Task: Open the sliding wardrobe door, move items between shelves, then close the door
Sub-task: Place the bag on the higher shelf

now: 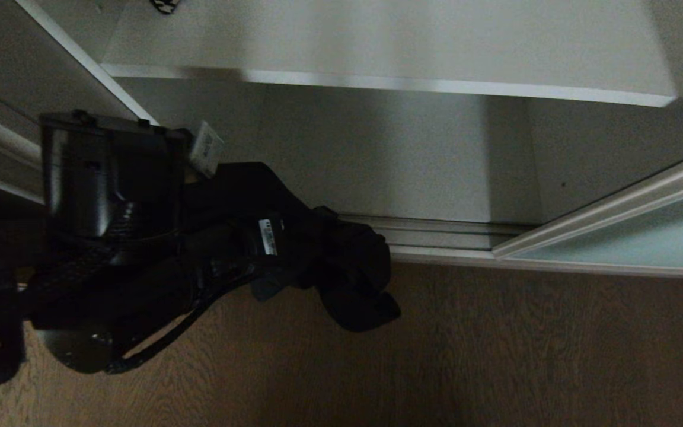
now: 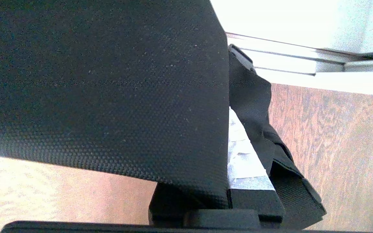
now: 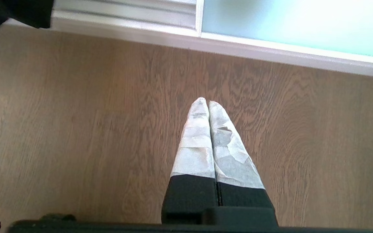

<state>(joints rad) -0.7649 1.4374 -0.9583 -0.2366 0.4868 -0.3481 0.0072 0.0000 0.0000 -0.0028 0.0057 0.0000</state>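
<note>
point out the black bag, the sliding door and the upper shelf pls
black bag (image 1: 353,279): head view, on the drooping fabric hanging from the left gripper (image 1: 270,240).
sliding door (image 1: 644,243): head view, on the frosted glass panel.
upper shelf (image 1: 377,35): head view, on the bare top face of the board.

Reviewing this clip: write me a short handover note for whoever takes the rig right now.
Left gripper: shut on the black bag, carried in the air before the open wardrobe, above the wood floor; a strap hangs down.
Right gripper: shut, empty, parked over the floor.
Sliding door: slid aside to the right; opening clear.
Done: door open, bag picked up.
Left: set the bag on a shelf, probably the white one above, release, withdraw, close the door.
</note>
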